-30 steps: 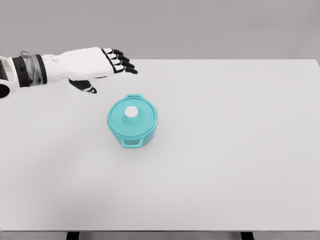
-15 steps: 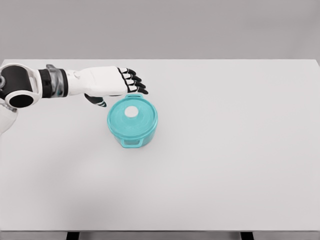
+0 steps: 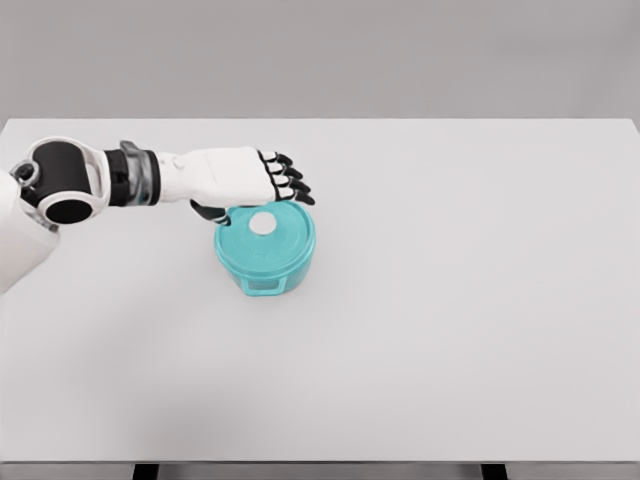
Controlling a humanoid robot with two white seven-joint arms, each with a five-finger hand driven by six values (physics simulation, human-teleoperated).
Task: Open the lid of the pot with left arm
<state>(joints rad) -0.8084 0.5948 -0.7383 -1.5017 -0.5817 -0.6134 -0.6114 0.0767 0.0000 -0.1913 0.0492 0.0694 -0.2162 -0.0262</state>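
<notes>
A white bench (image 3: 450, 300) carries a teal pot (image 3: 265, 262) left of centre, its lid (image 3: 280, 240) on, contents hidden. The left robot hand (image 3: 245, 178) reaches over its far rim, fingers (image 3: 290, 180) loosely extended, holding nothing.

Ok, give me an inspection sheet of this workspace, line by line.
Surface: white table, flat and evenly lit.
Job's things: teal pot left of centre, teal lid seated on it, white knob uncovered.
Clutter: nothing seen.
Hands: left hand over the pot's far rim, fingers extended, holding nothing; right hand not in view.
Cables: nothing seen.
Surroundings: plain grey wall behind the table; dark table legs at the bottom edge.
</notes>
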